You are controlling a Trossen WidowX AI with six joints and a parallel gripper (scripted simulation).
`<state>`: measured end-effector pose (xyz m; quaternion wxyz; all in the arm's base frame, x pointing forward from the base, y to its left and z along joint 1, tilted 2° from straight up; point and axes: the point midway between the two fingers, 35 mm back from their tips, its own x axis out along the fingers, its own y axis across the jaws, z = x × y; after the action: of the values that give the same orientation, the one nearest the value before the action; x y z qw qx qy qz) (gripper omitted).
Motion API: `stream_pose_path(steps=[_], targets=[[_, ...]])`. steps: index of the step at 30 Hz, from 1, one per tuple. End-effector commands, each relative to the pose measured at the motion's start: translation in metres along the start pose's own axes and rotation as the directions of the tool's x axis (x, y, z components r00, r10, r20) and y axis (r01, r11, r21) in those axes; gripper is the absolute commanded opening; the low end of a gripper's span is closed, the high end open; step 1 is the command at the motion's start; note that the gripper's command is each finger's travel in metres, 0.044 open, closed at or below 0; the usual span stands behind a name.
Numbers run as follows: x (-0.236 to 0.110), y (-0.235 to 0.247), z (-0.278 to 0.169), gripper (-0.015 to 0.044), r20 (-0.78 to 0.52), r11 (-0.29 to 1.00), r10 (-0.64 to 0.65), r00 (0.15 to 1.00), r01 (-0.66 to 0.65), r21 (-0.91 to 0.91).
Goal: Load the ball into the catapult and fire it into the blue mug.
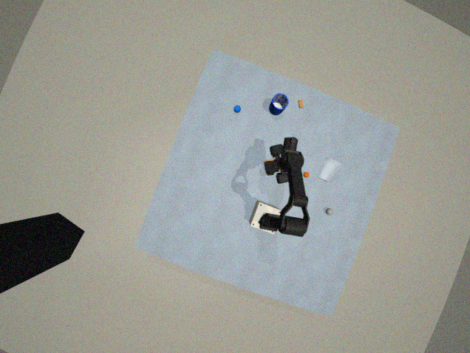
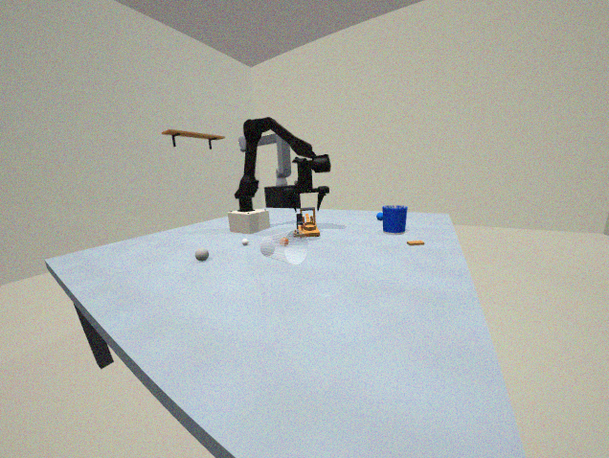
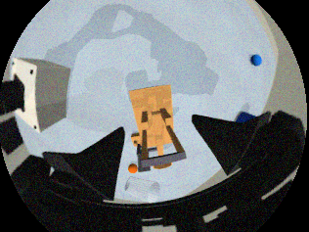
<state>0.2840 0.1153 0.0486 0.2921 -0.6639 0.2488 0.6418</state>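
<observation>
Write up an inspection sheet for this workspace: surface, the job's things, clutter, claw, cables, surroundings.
Surface: pale blue table top, with the arm's white base block on it.
Job's things: small orange catapult beneath the claw; small orange ball on the table beside the arm, not loaded; blue mug upright, apart from the catapult.
Clutter: clear plastic cup lying on its side; grey ball; tiny white ball; blue ball; flat orange block.
Claw: black claw open, empty, above the catapult, not touching it.
Cables: nothing seen.
Surroundings: beige walls, wooden wall shelf.
</observation>
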Motion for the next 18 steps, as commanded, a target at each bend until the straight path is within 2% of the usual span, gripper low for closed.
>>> stream_pose_path(steps=[1, 18], targets=[[0.008, 0.001, 0.000, 0.0440, -0.003, 1.000, 0.005, 1.000, -0.005, -0.006], [0.035, 0.000, -0.001, 0.0440, -0.003, 1.000, 0.005, 1.000, -0.005, -0.006]])
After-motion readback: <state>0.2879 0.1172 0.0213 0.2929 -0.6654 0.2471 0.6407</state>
